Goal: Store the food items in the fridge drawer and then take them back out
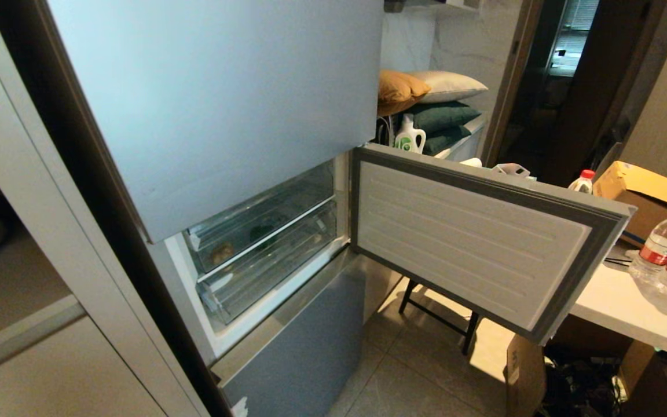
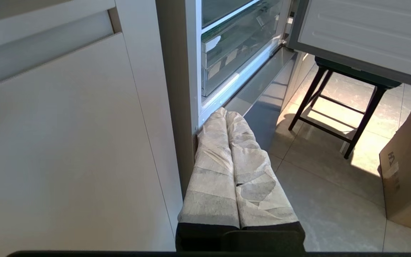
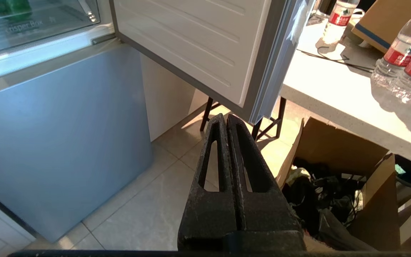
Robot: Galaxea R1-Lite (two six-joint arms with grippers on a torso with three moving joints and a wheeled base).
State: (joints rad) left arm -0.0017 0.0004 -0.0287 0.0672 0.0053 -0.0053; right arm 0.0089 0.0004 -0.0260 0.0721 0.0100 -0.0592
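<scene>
- The fridge (image 1: 212, 116) fills the left and centre of the head view; its middle compartment door (image 1: 478, 231) hangs swung open toward the right of the frame.
- Inside that compartment, the fridge drawer (image 1: 252, 231) of clear plastic sits pushed in, the upper of two clear trays, at centre-left of the head view.
- Through its front wall the tan potato-like lump (image 1: 222, 252) shows near the drawer's left end, and the dark green pepper (image 1: 263, 231) lies a little to the right of it; the two are near each other, and it is unclear whether they touch.
- The left gripper (image 2: 226, 113) appears in the lower centre of the left wrist view, its cloth-wrapped fingers (image 2: 212, 171) pressed together and holding nothing, tips near the lower edge of the open compartment.
- The right gripper (image 3: 226, 117) appears in the lower centre of the right wrist view, black fingers (image 3: 252, 160) closed against each other and empty, below the bottom corner of the open door.
- A white table (image 1: 629, 307) occupies the right edge of the head view, bearing water bottles (image 1: 660, 243) and a cardboard box (image 1: 646, 191).
- A black stool (image 2: 337, 103) stands on the tiled floor (image 1: 420, 376) beneath the open door.
</scene>
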